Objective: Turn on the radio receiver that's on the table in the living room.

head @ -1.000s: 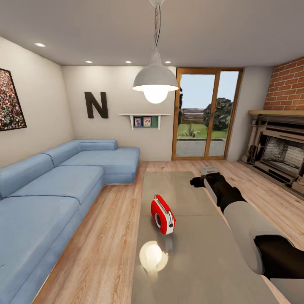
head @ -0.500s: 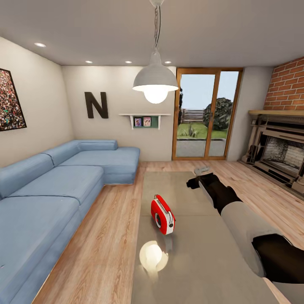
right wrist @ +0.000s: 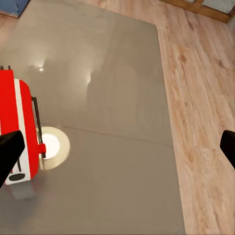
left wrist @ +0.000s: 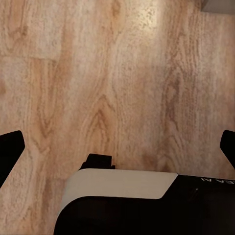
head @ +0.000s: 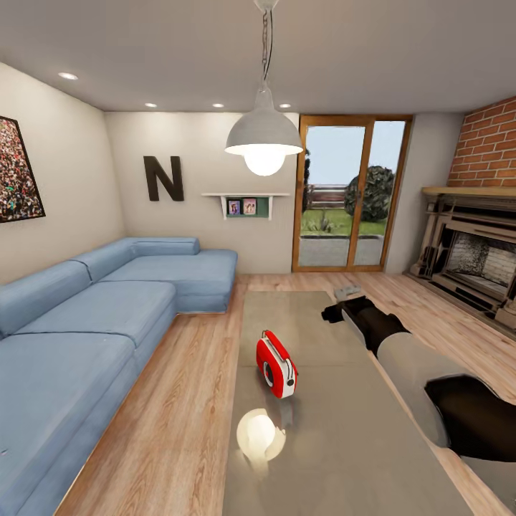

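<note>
The red radio receiver [head: 276,367] stands upright on the long grey table [head: 337,437], left of the table's middle, with its dial face turned to the left. My right gripper [head: 330,312] hovers over the table's far right part, well beyond the radio and apart from it. In the right wrist view the radio [right wrist: 19,128] lies at the edge, next to one of the black fingertips [right wrist: 10,149]. The right gripper [right wrist: 119,149] is open and holds nothing. My left gripper [left wrist: 117,152] hangs open over the wood floor [left wrist: 122,73].
A small flat grey piece at the table's far right end is part of my right gripper. The blue L-shaped sofa [head: 93,315] runs along the left. A brick fireplace [head: 476,251] stands at the right and glass doors [head: 351,193] behind. A lamp [head: 264,140] hangs overhead.
My right arm has shifted slightly over the table's far right part, and its elbow has moved a little forward. The radio has not moved.
</note>
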{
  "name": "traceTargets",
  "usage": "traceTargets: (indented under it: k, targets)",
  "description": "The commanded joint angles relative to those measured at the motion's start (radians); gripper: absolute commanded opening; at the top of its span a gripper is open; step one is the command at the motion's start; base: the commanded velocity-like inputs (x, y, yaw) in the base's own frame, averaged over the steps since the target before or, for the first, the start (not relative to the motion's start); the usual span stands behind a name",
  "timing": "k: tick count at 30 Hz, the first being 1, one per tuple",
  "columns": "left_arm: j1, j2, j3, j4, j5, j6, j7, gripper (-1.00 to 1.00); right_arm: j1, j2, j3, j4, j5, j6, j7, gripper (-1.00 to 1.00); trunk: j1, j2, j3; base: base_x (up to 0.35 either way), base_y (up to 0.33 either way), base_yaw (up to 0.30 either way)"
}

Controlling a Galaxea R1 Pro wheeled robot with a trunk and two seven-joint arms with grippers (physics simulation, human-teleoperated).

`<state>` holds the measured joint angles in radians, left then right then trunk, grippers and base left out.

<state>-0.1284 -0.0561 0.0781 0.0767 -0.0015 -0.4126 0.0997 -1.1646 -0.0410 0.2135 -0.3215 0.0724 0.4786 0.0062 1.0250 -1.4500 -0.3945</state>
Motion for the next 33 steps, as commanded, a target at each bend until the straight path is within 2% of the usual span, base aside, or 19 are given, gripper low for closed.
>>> traceTargets:
  k: [1, 3, 4, 11, 18, 25, 33]
  targets:
    - [0.0, 0.0, 0.0, 0.0, 0.0, 0.0, 0.0, 1.0, -0.027, 0.001, 0.0, 0.073, 0.001, -0.064, 0.0, 1.0, 0.0, 0.0, 0.0, 0.0, 0.0, 0.0]
    - [0.0, 0.001, 0.0, 0.0, 0.0, 0.0, 0.0, 1.0, -0.085, 0.005, 0.0, 0.222, 0.002, -0.199, -0.002, 1.0, 0.0, 0.0, 0.0, 0.0, 0.0, 0.0]
    - [0.0, 0.001, 0.0, 0.0, 0.0, 0.0, 0.0, 1.0, -0.1, 0.006, 0.0, 0.257, 0.002, -0.23, -0.003, 1.0, 0.0, 0.0, 0.0, 0.0, 0.0, 0.0]
    - [0.0, 0.001, 0.0, 0.0, 0.0, 0.0, 0.0, 1.0, -0.177, 0.005, 0.001, 0.375, -0.007, -0.284, -0.002, 1.0, 0.0, 0.0, 0.0, 0.0, 0.0, 0.0]
    - [0.001, 0.001, 0.0, 0.001, 0.0, 0.0, 0.0, 1.0, -0.191, 0.003, 0.001, 0.383, -0.003, -0.29, -0.002, 1.0, 0.0, 0.0, 0.0, 0.0, 0.0, 0.0]
    - [0.0, 0.001, 0.0, 0.001, 0.0, 0.0, 0.0, 1.0, -0.193, 0.0, 0.003, 0.338, -0.002, -0.294, -0.001, 1.0, 0.0, 0.0, 0.0, 0.0, 0.0, 0.0]
    - [0.0, 0.001, 0.0, 0.0, 0.0, 0.0, 0.0, 1.0, -0.193, 0.01, 0.003, 0.335, -0.004, -0.286, -0.004, 1.0, 0.0, 0.0, 0.0, 0.0, 0.0, 0.0]
